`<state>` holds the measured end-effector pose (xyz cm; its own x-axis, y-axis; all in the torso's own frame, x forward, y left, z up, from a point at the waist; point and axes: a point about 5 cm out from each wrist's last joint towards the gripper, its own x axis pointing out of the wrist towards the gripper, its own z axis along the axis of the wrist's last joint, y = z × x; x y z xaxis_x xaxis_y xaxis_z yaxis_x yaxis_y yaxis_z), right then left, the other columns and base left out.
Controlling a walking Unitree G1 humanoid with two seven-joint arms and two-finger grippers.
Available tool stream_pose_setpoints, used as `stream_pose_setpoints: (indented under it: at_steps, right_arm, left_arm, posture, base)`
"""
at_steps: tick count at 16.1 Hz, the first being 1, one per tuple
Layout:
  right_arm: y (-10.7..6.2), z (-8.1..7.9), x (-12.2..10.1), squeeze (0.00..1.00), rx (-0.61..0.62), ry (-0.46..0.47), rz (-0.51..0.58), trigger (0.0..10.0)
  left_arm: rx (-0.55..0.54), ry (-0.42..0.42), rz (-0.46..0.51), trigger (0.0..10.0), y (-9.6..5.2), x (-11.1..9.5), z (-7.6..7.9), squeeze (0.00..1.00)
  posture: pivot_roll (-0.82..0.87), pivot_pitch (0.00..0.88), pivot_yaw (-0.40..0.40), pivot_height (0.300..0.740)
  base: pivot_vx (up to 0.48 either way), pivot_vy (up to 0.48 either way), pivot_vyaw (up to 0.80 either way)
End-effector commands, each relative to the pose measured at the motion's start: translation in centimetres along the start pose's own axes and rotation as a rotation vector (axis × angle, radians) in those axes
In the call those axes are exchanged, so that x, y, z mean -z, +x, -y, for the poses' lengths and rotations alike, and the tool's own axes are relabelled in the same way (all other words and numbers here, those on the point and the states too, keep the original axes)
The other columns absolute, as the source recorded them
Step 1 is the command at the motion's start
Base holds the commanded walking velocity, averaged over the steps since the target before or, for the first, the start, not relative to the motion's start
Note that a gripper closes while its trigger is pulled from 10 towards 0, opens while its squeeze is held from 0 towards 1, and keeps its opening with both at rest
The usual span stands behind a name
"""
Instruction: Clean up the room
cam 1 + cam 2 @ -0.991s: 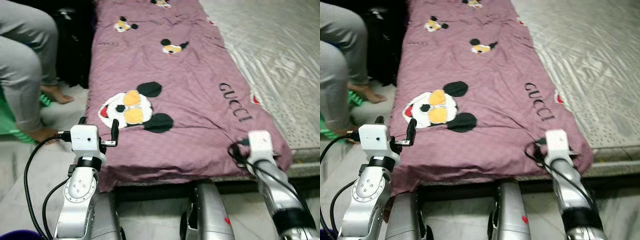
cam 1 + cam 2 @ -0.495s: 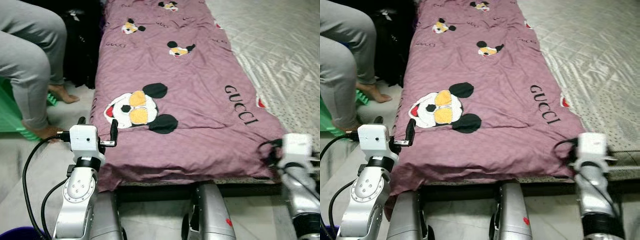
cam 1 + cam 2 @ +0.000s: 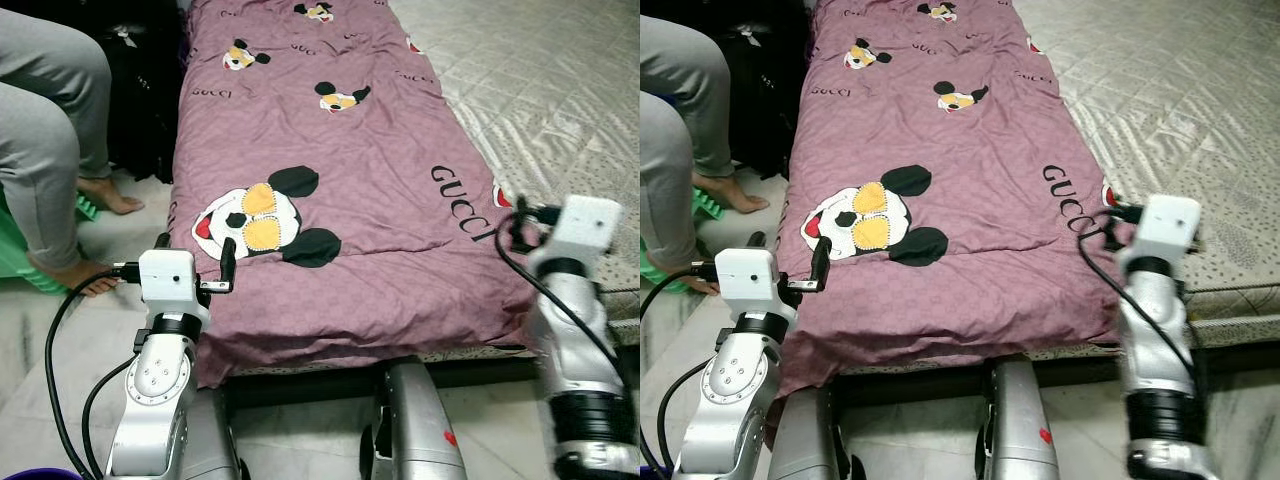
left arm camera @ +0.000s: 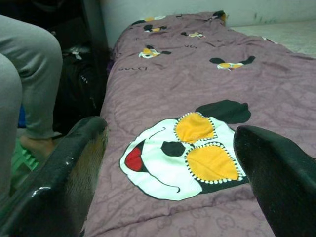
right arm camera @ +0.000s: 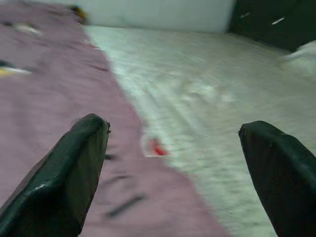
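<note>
— Floor (image 3: 320, 440) is seen nearest, pale tile under the bed's near edge, with a purple rim (image 3: 30, 472) at the near left corner.

— And the arms?

— The left gripper (image 3: 196, 262) is held at the near left corner of the mauve quilt (image 3: 330, 150), its fingers (image 4: 64, 182) spread wide with nothing between them. The right gripper (image 5: 173, 163) is raised over the quilt's near right edge, where mauve cloth meets pale mattress (image 3: 540, 90); its fingers (image 5: 69, 173) are likewise set wide and empty.

— How is the quilt laid?

— It is spread lengthwise over the left part of the mattress, its near hem drooping past the bed's edge. A large mouse face (image 3: 250, 222) is printed near the left gripper, lettering (image 3: 462, 202) near the right edge, smaller faces farther up.

— Open room?

— Bare quilted mattress is left to the right. On the left, a strip of floor is taken up by a seated person's legs (image 3: 45, 150) and a green stool (image 3: 20, 250), with a dark bag (image 3: 140, 100) farther back against the bed.
</note>
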<state>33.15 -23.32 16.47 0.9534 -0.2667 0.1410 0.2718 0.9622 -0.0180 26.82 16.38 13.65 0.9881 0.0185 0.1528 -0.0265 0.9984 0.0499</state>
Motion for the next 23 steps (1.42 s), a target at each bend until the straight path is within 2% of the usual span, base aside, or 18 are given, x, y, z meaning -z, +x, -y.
stream_pose_setpoints:
  at_steps: [1,2,3,4,5,6,9,10,12,13,14,15,16,17,18,19,20,23]
  right_arm:
    - [-0.9,-1.4,1.1,1.00,-0.081,0.045,-0.072,10.0]
    - [-1.6,-2.2,2.3,1.00,-0.113,0.077,-0.141,10.0]
    - [-2.3,-2.5,4.3,0.95,-0.099,0.200,-0.297,10.0]
    - [-2.9,-1.6,5.8,0.80,-0.001,0.278,-0.384,10.0]
    - [-3.6,-0.8,7.2,0.71,0.040,0.270,-0.449,10.0]
    - [-4.1,-0.5,7.9,0.71,0.050,0.250,-0.489,10.0]
    - [-5.1,0.6,9.1,0.33,0.118,0.215,-0.552,10.0]
    - [-4.7,1.3,8.9,0.22,0.142,0.193,-0.524,10.0]
    - [-3.1,2.9,7.0,0.19,0.185,0.118,-0.404,10.0]
    - [-2.0,3.7,5.6,0.08,0.205,0.071,-0.325,10.0]
    - [-1.4,4.0,4.6,0.08,0.209,0.049,-0.274,10.0]
    - [-0.3,4.2,2.4,0.08,0.206,-0.004,-0.168,10.0]
    - [0.4,4.2,1.0,0.07,0.200,-0.026,-0.106,10.0]
    - [0.9,3.7,-0.7,0.07,0.190,-0.028,-0.034,10.0]
    - [1.0,3.5,-1.0,0.07,0.184,-0.022,-0.019,10.0]
    - [1.2,2.5,-1.4,0.00,0.146,0.002,0.006,10.0]
    - [1.1,1.8,-1.3,0.00,0.113,0.009,0.008,10.0]
    - [-0.7,-1.3,0.2,0.00,-0.047,0.072,-0.015,10.0]
  left_arm:
    - [-0.010,0.004,-0.004,10.0,0.0,0.1,-0.3,0.00]
    - [-0.009,0.003,-0.004,10.0,0.1,0.1,-0.2,0.00]
    - [-0.008,0.001,-0.002,10.0,0.1,0.1,-0.2,0.00]
    - [-0.008,0.000,-0.002,10.0,0.1,0.1,-0.2,0.00]
    - [-0.008,0.000,-0.005,10.0,0.1,0.1,-0.2,0.00]
    - [-0.008,0.000,-0.007,10.0,0.0,0.2,-0.2,0.00]
    - [-0.004,0.000,-0.011,10.0,0.2,0.2,-0.2,0.00]
    - [-0.003,0.000,-0.012,10.0,0.2,0.3,-0.2,0.00]
    - [-0.005,0.001,-0.012,10.0,0.3,0.2,-0.2,0.00]
    - [-0.007,0.002,-0.013,10.0,0.2,0.3,-0.3,0.00]
    - [-0.009,0.003,-0.013,10.0,0.2,0.3,-0.3,0.00]
    - [-0.013,0.003,-0.014,10.0,0.3,0.3,-0.4,0.00]
    - [-0.014,0.004,-0.013,10.0,0.3,0.3,-0.4,0.00]
    - [-0.014,0.003,-0.011,10.0,0.3,0.3,-0.4,0.00]
    - [-0.014,0.003,-0.010,10.0,0.4,0.3,-0.3,0.00]
    - [-0.014,0.002,-0.007,10.0,0.4,0.3,-0.3,0.00]
    - [-0.014,0.002,-0.005,10.0,0.4,0.2,-0.3,0.00]
    - [-0.016,0.001,-0.011,10.0,0.3,0.7,-0.4,0.00]
  posture:
    - [-0.01,0.139,0.005,0.517]
    - [-0.01,0.139,0.005,0.517]
    - [-0.01,0.139,0.003,0.517]
    - [-0.01,0.140,0.003,0.517]
    - [-0.01,0.140,0.003,0.517]
    - [-0.01,0.141,0.006,0.517]
    - [-0.01,0.139,0.010,0.517]
    - [-0.01,0.138,0.011,0.517]
    - [0.00,0.136,0.011,0.517]
    - [0.00,0.135,0.010,0.517]
    - [0.00,0.131,0.010,0.517]
    - [-0.01,0.129,0.011,0.517]
    - [-0.01,0.127,0.011,0.517]
    - [-0.01,0.124,0.012,0.517]
    - [-0.01,0.122,0.012,0.517]
    - [-0.01,0.121,0.012,0.517]
    - [-0.01,0.121,0.012,0.517]
    - [-0.02,0.072,0.024,0.517]
  base:
    - [0.000,0.000,0.00]
    - [0.000,0.000,0.00]
    - [0.000,0.000,0.00]
    - [0.000,0.000,0.00]
    - [0.000,0.000,0.00]
    - [0.000,0.000,0.00]
    - [0.000,0.000,0.00]
    - [0.000,0.000,0.00]
    - [0.000,0.000,0.00]
    - [0.000,0.000,0.00]
    - [0.000,0.000,0.00]
    - [0.000,0.000,0.00]
    - [0.000,0.000,0.00]
    - [0.000,0.000,0.00]
    - [0.000,0.000,0.00]
    - [0.000,0.000,0.00]
    - [0.000,0.000,0.00]
    - [0.000,0.000,0.00]
